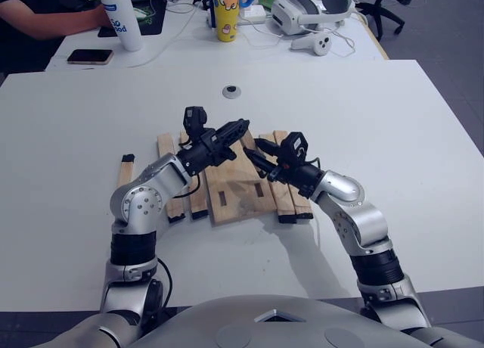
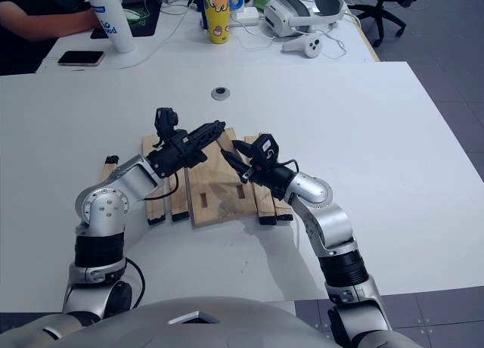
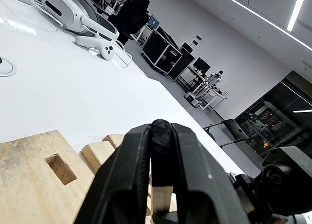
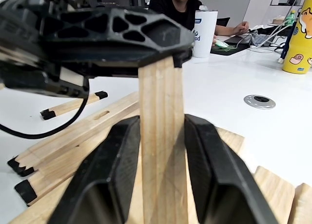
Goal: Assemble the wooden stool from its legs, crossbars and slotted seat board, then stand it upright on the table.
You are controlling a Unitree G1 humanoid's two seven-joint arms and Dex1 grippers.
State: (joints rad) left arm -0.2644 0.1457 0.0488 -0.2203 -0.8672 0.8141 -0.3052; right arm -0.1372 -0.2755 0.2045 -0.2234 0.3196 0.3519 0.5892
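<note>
The slotted seat board [image 1: 236, 191] lies flat in the middle of the white table [image 1: 393, 121]. Wooden legs with black tips lie beside it: two on its left [image 1: 180, 206], others on its right [image 1: 286, 203], and one apart at far left [image 1: 125, 170]. Above the board both grippers meet on a short wooden piece [image 1: 248, 141]. My left gripper [image 1: 239, 127] is shut on its upper end. My right gripper [image 4: 162, 122] is shut on the same piece [image 4: 161, 151] lower down, its fingers [image 4: 119, 156] pressed against both sides. The left wrist view shows the left gripper [image 3: 161, 131] closed, with wood beneath it.
A round grey grommet [image 1: 231, 91] is set in the table behind the parts. The far table carries a white tumbler [image 1: 121, 15], a yellow cup [image 1: 226, 11], a phone [image 1: 90, 56] and a headset [image 1: 306, 11]. Bare table lies on the right.
</note>
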